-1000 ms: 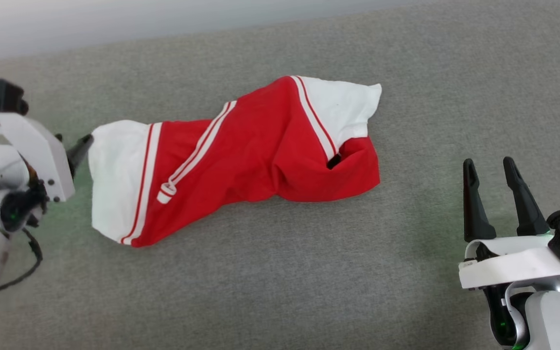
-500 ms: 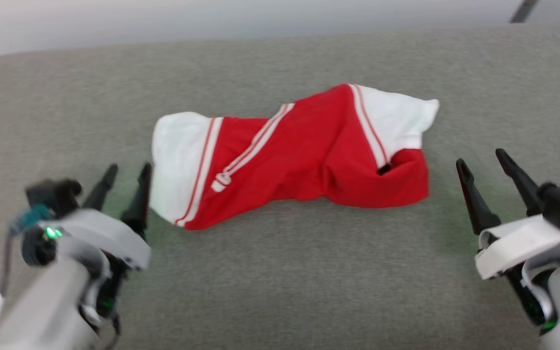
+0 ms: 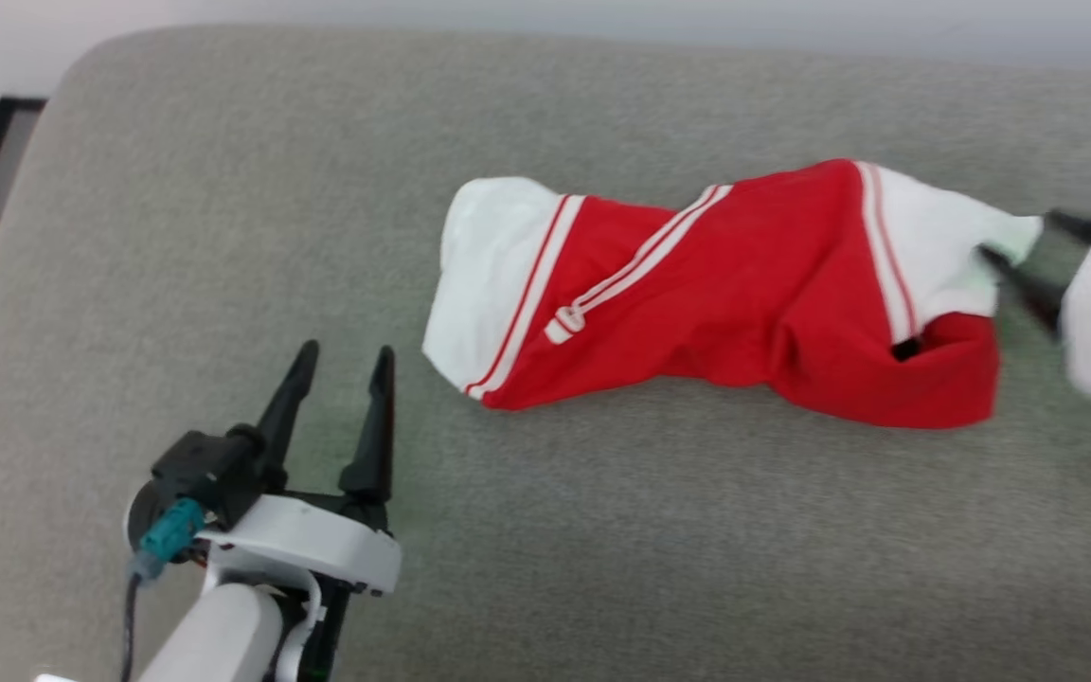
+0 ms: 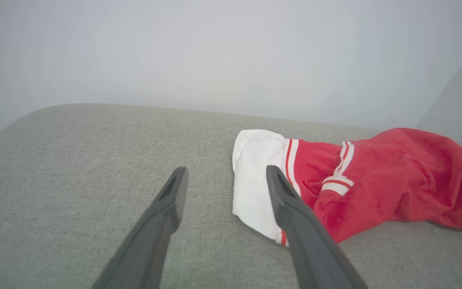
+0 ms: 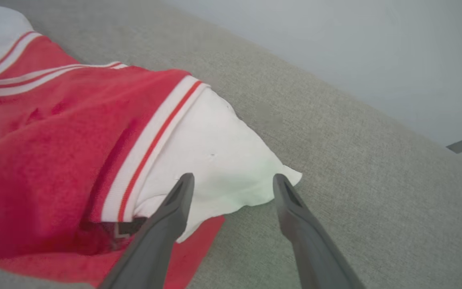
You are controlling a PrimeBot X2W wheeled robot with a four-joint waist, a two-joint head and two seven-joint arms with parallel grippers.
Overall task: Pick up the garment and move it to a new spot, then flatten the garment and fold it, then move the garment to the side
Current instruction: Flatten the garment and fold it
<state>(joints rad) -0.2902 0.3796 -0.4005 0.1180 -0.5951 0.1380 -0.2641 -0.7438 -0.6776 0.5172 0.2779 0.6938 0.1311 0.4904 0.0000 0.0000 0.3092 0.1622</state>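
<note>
- Overhead, the garment (image 3: 725, 294) lies crumpled across the grey cushion (image 3: 223, 189), with white ends at left and right. The left pincer (image 3: 345, 350) hovers near its left end, fingers apart, holding nothing. The right pincer (image 3: 1019, 237), blurred, sits at the right white corner.
- Left wrist: the pincer (image 4: 226, 170) is spread wide over bare cushion, with the garment's (image 4: 395, 176) white end just beyond one finger.
- Right wrist: the pincer (image 5: 234, 177) is apart, its fingers either side of the garment's (image 5: 54, 132) white corner; I cannot tell whether they touch it.
</note>
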